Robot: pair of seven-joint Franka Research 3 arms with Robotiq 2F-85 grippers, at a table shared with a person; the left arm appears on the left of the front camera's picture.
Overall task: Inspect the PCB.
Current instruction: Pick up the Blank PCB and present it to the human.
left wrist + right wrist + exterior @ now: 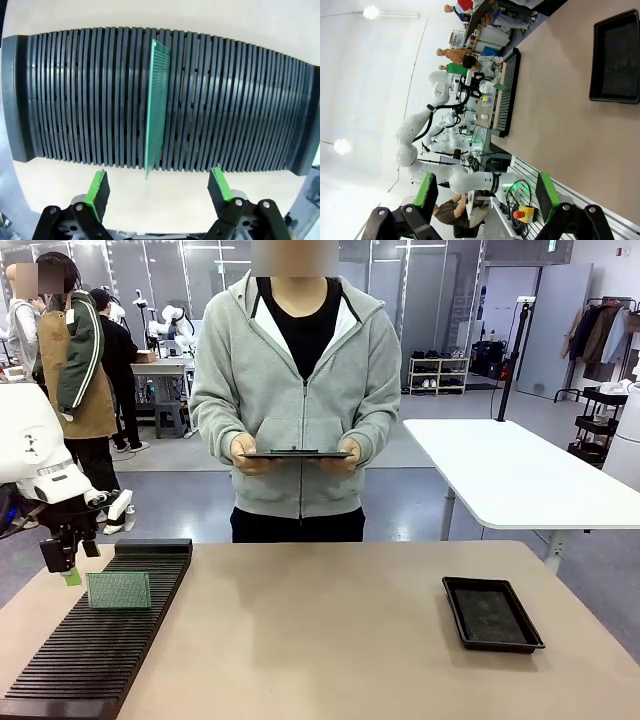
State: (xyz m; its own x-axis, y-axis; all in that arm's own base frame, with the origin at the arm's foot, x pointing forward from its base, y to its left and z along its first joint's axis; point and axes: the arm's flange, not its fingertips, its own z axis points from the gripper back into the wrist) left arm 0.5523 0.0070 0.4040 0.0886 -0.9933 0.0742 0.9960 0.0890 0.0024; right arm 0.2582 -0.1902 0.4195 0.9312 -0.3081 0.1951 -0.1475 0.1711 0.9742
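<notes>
Fingers [98, 190] of your left gripper [159, 190] stand wide apart, holding nothing, at the lower edge of the wrist frame; your right gripper [485, 197] is equally wide. The circuit board [157, 105] stands on edge in the slotted rack [75, 100], mid-frame, just above, untouched.

A white table [520, 475] and shelf [438, 373] stand on grey floor [170, 510].
</notes>
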